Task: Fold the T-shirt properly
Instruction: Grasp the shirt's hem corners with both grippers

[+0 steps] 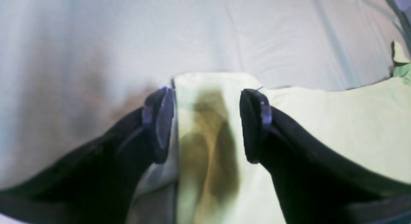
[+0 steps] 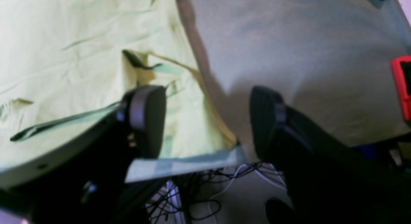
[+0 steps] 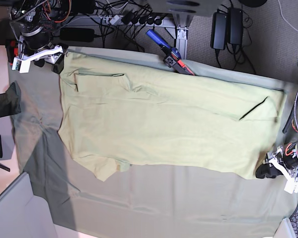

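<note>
The pale yellow-green T-shirt (image 3: 164, 119) lies spread flat on the grey-green table cloth (image 3: 164, 198), with one sleeve folded in at the upper left. My left gripper (image 3: 264, 171) is at the shirt's lower right corner. In the left wrist view the left gripper (image 1: 207, 90) is open, its fingers (image 1: 160, 121) standing either side of a corner of the T-shirt (image 1: 337, 121). My right gripper (image 3: 57, 58) is at the upper left corner. The right gripper (image 2: 205, 89) is open too, one finger over the T-shirt (image 2: 64, 57) and the other over the table cloth (image 2: 305, 57).
A blue and red tool (image 3: 169, 54) lies at the table's far edge. A dark green fabric piece (image 3: 2, 104) hangs off the left side. Cables (image 2: 199, 192) and power bricks (image 3: 227, 27) are on the floor. A red part (image 2: 401, 86) sits near the right gripper.
</note>
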Tool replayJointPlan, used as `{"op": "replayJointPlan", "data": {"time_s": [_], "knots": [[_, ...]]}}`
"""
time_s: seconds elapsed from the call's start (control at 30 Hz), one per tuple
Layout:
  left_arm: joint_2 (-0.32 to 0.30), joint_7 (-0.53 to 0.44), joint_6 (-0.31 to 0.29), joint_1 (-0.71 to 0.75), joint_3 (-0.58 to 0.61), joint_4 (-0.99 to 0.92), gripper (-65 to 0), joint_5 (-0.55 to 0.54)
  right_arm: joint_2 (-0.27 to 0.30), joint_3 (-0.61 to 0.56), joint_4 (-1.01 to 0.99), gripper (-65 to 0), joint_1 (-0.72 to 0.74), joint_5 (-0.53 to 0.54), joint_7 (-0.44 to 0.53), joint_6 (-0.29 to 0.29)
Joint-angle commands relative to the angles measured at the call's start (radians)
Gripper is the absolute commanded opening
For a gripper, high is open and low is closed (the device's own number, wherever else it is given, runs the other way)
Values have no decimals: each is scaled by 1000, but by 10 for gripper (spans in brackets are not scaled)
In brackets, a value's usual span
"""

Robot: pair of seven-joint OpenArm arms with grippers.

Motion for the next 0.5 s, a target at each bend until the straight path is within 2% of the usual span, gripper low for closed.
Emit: {"op": "replayJointPlan", "data": {"time_s": [0.0,0.2,0.37,0.43,0.47], "knots": [[-11,-18,-12,-26,-4,3,-289,-14,14,9,16,-243,-1,11,19,48],[16,-43,-12,-27,-4,-24,-289,51,14,9,16,-243,-1,11,19,48],[19,-56,31,-25,11,-24,-292,90,14,9,16,-243,-1,11,18,48],[19,-58,39,-21,35,-24,-332,89,14,9,16,-243,-1,12,19,48],[19,-70,39,-17,47,-24,-386,89,14,9,16,-243,-1,17,19,48]]}}
